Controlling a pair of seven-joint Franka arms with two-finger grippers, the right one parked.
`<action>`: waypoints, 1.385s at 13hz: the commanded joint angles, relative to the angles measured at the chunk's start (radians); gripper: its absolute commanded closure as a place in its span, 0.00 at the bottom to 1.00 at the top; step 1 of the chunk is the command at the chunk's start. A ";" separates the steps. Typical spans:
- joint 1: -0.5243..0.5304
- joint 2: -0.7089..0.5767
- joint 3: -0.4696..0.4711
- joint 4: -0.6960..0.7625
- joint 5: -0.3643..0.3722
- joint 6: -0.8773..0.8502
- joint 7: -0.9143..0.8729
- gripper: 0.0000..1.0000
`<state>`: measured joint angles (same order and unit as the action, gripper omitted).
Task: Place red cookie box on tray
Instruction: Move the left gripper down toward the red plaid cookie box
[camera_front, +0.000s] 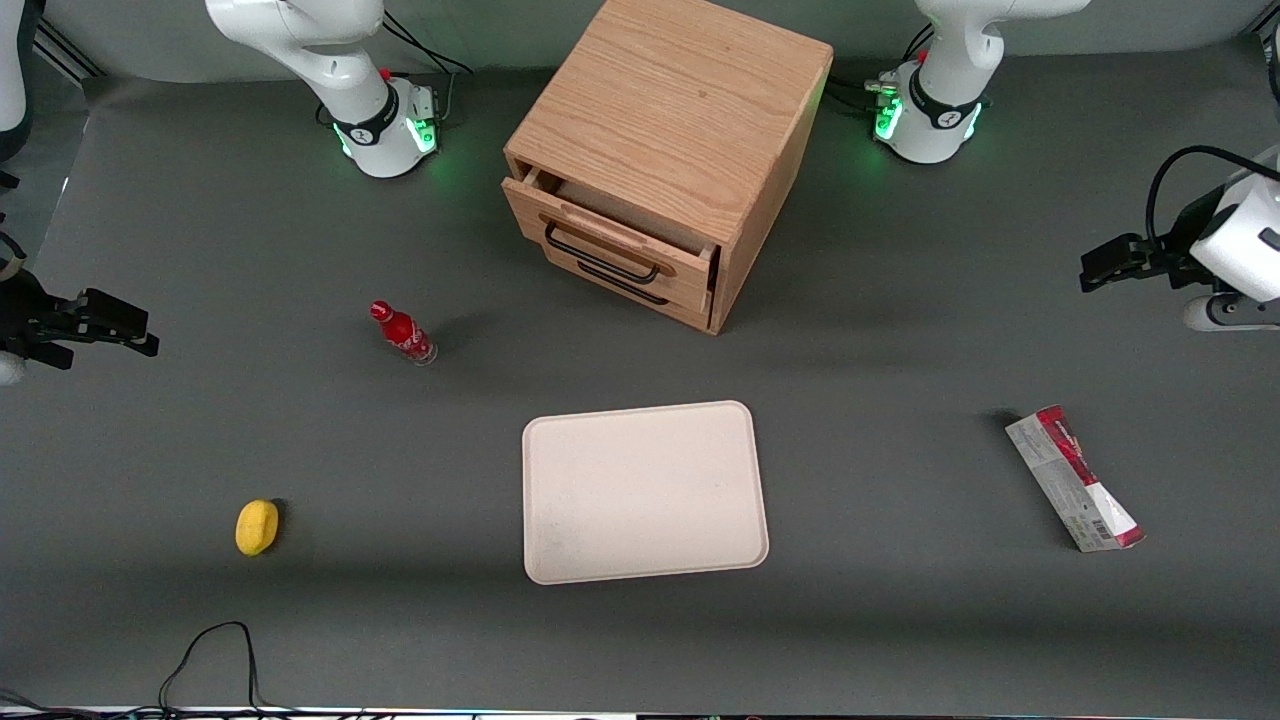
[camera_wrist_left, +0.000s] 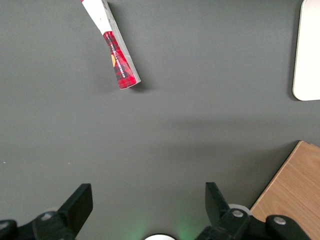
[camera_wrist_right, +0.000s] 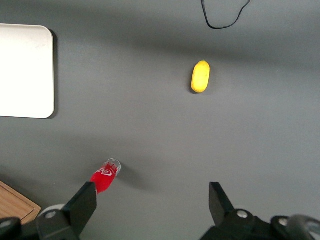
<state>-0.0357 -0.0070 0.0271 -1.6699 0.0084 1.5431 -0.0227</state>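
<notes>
We see the tray (camera_front: 645, 490) bare in the middle of the surface (camera_front: 900, 330), and the red cookie box (camera_front: 1073, 477) lying flat well apart from it, toward the working arm's end. The end effector (camera_front: 1105, 265) hangs above the surface, farther from the front camera than the box, fingers spread wide and holding nothing. We should come down across the box's narrow width (its long axis lies slanted), turning the wrist to match. One end of the box is cut off in the wrist view.
</notes>
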 joint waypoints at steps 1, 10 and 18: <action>-0.029 0.027 0.023 0.041 0.016 -0.038 0.017 0.00; -0.023 0.147 0.023 0.216 0.005 -0.110 0.014 0.00; 0.075 0.600 0.031 0.609 0.004 -0.037 -0.207 0.00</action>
<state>0.0024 0.4133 0.0541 -1.2461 0.0153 1.4965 -0.1578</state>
